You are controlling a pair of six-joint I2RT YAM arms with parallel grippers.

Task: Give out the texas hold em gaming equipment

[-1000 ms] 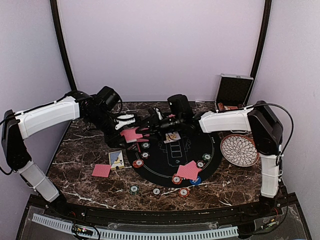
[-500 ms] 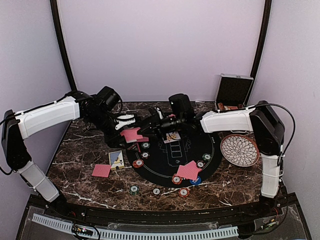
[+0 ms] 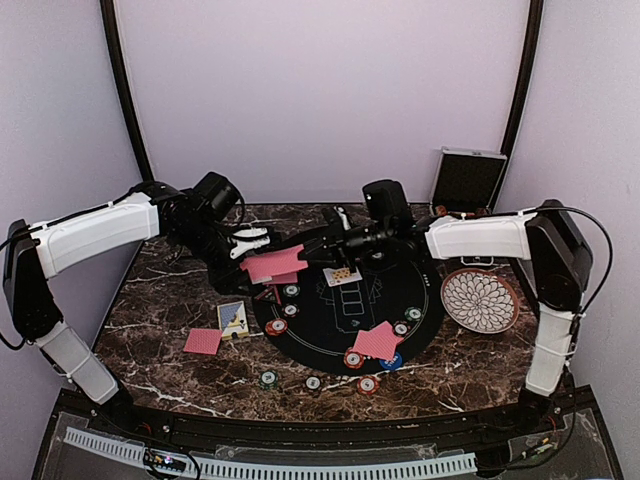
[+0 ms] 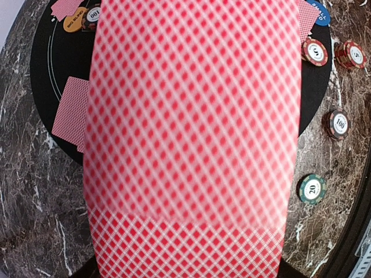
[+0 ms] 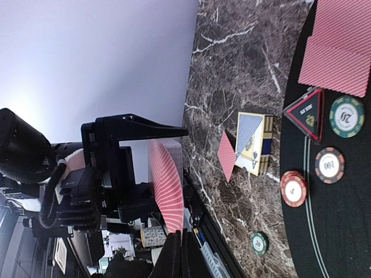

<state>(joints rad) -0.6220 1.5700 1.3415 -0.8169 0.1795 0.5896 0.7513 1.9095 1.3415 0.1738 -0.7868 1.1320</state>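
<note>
My left gripper (image 3: 255, 243) holds a deck of red-backed cards (image 3: 268, 266) over the left edge of the round black mat (image 3: 340, 310). The deck (image 4: 191, 139) fills the left wrist view and hides that gripper's fingers. My right gripper (image 3: 322, 243) is shut on one red-backed card (image 5: 167, 191) at the deck's right side; in the right wrist view the fingertips (image 5: 184, 255) pinch its edge. Striped chips lie on the mat's left edge (image 3: 291, 291) and near its front (image 3: 353, 358). A blue button (image 3: 392, 360) lies by a red card pair (image 3: 376, 341).
A face-up card (image 3: 343, 275) lies mid-mat. A blue and yellow card box (image 3: 233, 318) and a lone red card (image 3: 203, 341) lie left of the mat. The white patterned plate (image 3: 480, 300) is at the right, the black case (image 3: 467, 182) behind it. An orange button (image 4: 75, 19) shows too.
My right gripper has moved right, away from the left gripper, with a red card that now sticks out from the deck. The left arm has hardly moved.
</note>
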